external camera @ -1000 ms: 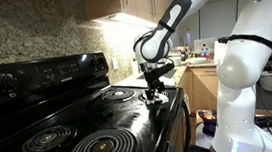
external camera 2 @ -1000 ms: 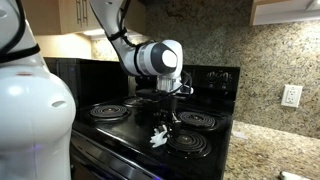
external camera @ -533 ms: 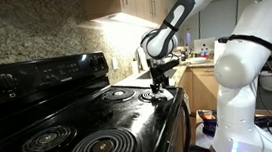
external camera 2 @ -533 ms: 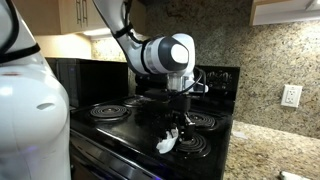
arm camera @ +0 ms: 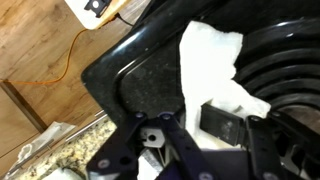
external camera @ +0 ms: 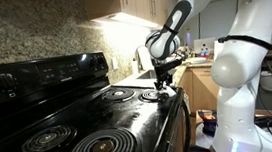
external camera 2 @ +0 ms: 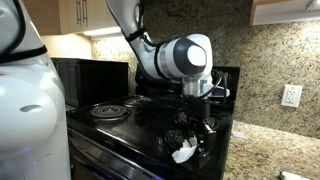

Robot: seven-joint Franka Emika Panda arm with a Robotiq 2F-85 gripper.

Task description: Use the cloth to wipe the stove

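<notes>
My pincer (external camera 2: 190, 136) has slid a short way across the stove (external camera: 130, 119), dragging the cloth (external camera 2: 183, 154) from between the burners out to the near front edge.

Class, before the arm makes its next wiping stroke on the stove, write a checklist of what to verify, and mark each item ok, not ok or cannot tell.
1. Tool shut on the cloth: ok.
2. Cloth lying on the stove top, not lifted: ok in the wrist view.
3. Coil burner beside the cloth dark, no glow: ok.
4. Cloth clear of that burner's ring: cannot tell; one fold seems to reach it.
5. Room toward the stove's front corner: not ok. The edge is close, so a stroke back inward seems safer.
</notes>
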